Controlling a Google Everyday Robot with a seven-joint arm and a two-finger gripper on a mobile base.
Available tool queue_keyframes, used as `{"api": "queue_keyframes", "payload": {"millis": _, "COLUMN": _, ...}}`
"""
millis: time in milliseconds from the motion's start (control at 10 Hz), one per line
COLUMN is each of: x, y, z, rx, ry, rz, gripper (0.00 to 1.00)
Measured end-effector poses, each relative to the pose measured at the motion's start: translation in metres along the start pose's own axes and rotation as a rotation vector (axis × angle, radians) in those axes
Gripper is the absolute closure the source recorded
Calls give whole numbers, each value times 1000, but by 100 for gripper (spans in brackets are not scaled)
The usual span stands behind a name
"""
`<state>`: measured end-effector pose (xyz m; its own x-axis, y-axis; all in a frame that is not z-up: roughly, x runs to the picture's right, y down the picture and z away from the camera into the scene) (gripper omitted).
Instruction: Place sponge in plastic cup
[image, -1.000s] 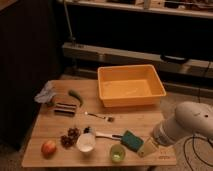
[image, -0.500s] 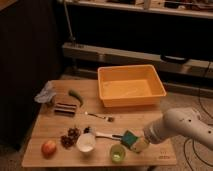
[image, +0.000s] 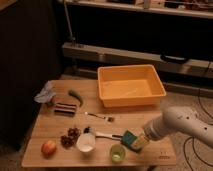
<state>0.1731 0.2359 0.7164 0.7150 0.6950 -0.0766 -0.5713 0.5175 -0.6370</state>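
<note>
Gripper (image: 135, 141): found at the front right of the table, at the end of the white arm (image: 182, 125) that reaches in from the right; it is open near the sponge.
Sponge (image: 128, 137): teal block, lying on the table near the gripper's left tip; it is seen just above and to the right of the plastic cup, not inside it.
Plastic cup (image: 117, 153): light green, set upright just below and left of the gripper, near the table's front edge.
White cup (image: 86, 142): placed further left of the gripper, beside the plastic cup.
Grapes (image: 70, 137) and apple (image: 48, 147): laid well to the left of the gripper.
Orange tub (image: 131, 85): set well behind the gripper.
Fork (image: 100, 117): laid between the tub and the white cup, behind and left of the gripper.
Table (image: 165, 156): wooden; its bare corner is seen right of the gripper.
</note>
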Motion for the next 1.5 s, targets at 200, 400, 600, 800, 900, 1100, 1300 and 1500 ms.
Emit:
{"api": "queue_keyframes", "payload": {"millis": 200, "x": 10, "y": -3, "z": 12, "rx": 8, "ry": 11, "rz": -13, "gripper": 27}}
{"api": "queue_keyframes", "payload": {"millis": 400, "x": 18, "y": -5, "z": 24, "rx": 7, "ry": 23, "rz": -6, "gripper": 27}}
{"api": "queue_keyframes", "payload": {"millis": 600, "x": 25, "y": -5, "z": 36, "rx": 1, "ry": 37, "rz": -2, "gripper": 27}}
{"api": "queue_keyframes", "payload": {"millis": 800, "x": 31, "y": -2, "z": 50, "rx": 3, "ry": 50, "rz": -10, "gripper": 27}}
{"api": "queue_keyframes", "payload": {"millis": 900, "x": 31, "y": -1, "z": 52, "rx": 7, "ry": 53, "rz": -13, "gripper": 27}}
{"api": "queue_keyframes", "payload": {"millis": 1100, "x": 33, "y": 2, "z": 60, "rx": 7, "ry": 66, "rz": -28, "gripper": 38}}
{"api": "queue_keyframes", "payload": {"millis": 1300, "x": 36, "y": 6, "z": 66, "rx": -1, "ry": 77, "rz": -38, "gripper": 58}}
{"api": "queue_keyframes", "payload": {"millis": 1500, "x": 38, "y": 8, "z": 69, "rx": -1, "ry": 83, "rz": -43, "gripper": 78}}
